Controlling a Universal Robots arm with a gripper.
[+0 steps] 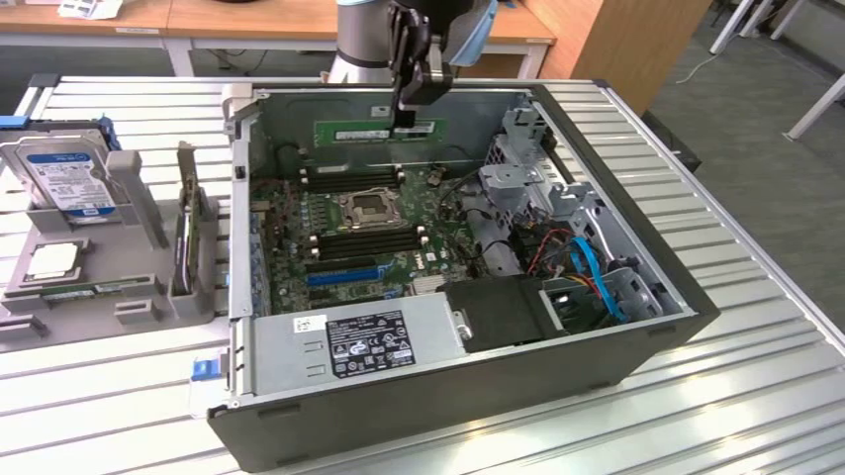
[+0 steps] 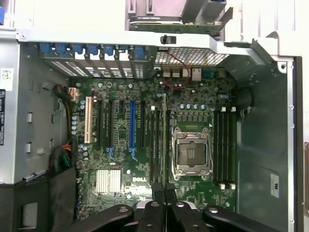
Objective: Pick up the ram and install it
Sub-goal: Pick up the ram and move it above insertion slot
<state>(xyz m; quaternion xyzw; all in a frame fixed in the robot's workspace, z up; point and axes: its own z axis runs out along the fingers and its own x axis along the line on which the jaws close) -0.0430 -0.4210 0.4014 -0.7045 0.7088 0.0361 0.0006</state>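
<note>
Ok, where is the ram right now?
In the exterior view the ram hangs in the gripper over the far end of the open computer case, above the memory slots beside the processor socket.

The case [image 1: 528,396] lies open on top, so the way down to the motherboard [image 1: 396,223] is free; the ram [image 1: 350,131] in the gripper [image 1: 407,126] hangs in open air near the far wall; the power supply [image 1: 363,346] blocks the near side; the drive cage [image 1: 528,188] and blue cables [image 1: 597,272] crowd the exterior view's right.
</note>
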